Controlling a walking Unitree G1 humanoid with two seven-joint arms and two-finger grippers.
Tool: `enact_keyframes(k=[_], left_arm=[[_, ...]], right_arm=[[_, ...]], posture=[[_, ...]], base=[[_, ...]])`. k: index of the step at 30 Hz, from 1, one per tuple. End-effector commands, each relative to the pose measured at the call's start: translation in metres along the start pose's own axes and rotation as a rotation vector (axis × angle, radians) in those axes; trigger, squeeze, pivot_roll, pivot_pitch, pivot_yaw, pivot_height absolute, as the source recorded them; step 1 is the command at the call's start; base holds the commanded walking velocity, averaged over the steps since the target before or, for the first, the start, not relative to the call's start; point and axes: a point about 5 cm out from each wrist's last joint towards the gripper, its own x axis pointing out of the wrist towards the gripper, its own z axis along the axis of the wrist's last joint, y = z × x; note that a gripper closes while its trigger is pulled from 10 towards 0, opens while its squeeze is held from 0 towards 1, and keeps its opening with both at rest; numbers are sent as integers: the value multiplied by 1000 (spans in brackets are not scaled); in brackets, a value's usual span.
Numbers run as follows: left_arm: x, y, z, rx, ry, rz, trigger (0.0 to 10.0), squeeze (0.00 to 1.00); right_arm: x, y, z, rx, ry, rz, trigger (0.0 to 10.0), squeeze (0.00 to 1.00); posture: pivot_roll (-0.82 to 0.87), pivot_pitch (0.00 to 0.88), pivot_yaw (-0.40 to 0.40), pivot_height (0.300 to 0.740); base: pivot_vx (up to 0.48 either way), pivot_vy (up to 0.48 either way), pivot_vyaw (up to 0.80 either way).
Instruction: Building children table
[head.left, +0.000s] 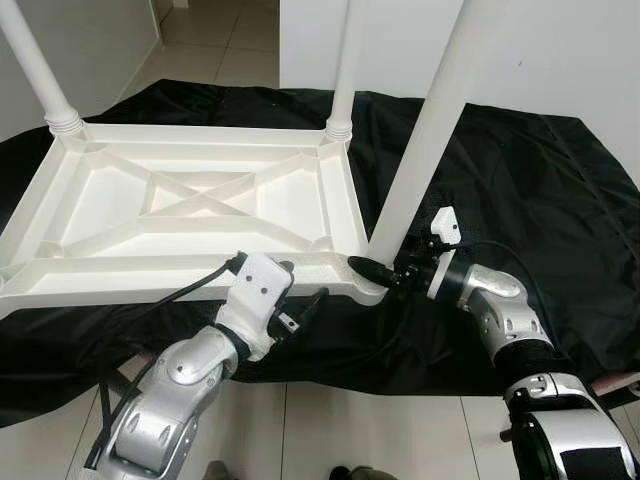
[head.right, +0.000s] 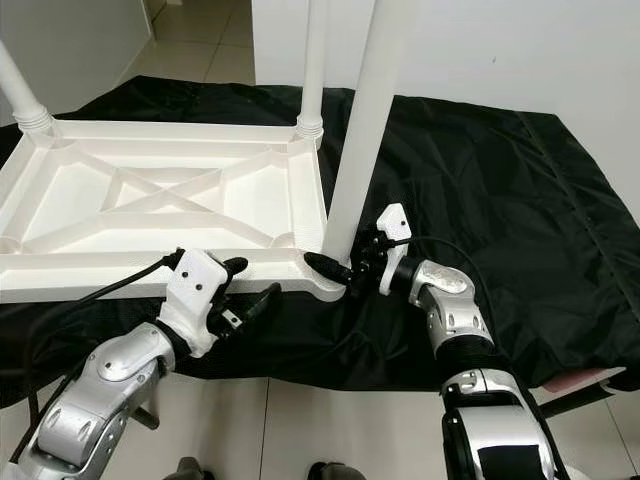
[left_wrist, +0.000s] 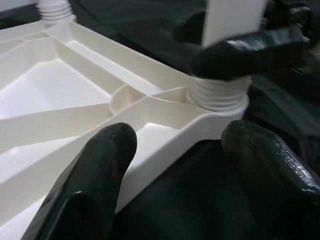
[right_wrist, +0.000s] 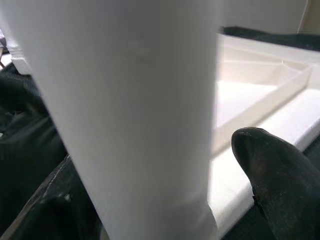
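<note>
A white plastic children's table (head.left: 190, 275) lies upside down on a black cloth (head.left: 520, 160). Its near right leg (head.left: 430, 130) stands upright in the corner socket, and the threaded base (left_wrist: 220, 95) is seen in the left wrist view. My right gripper (head.left: 385, 270) is open around this leg just above the socket, with one finger (right_wrist: 277, 175) beside the white tube. My left gripper (head.left: 290, 295) is open at the table's near rim, left of that corner. Its fingers (left_wrist: 95, 170) straddle the rim's edge without squeezing it.
Two more white legs stand at the far left corner (head.left: 40, 70) and the far right corner (head.left: 347, 70). The cloth covers a low platform, with tiled floor (head.left: 330, 430) in front of it and a white wall (head.left: 570, 50) behind.
</note>
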Motion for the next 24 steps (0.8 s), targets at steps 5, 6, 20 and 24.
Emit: enact_keyframes(k=[5,6,20,24], left_arm=[[4,-5,6,-15,-19,-53,10000,0],[5,-4,6,-17,-20,-46,10000,0],[7,-6,8,-16,-18,-53,10000,0],[6,-6,7,-7,-12,-52,10000,0]], right_arm=[[5,4,2,5,-13,-1,10000,0],[6,6,3,0,-15,4,10000,0],[7,10,1,13,9,-25,7922,0],[7,11,1,14,13,-45,10000,0]], posture=[[5,89,-44,740],[6,90,-45,740],[6,93,-48,740],[3,94,-47,740]], base=[[0,0,0],[0,0,0],[0,0,0],[0,0,0]])
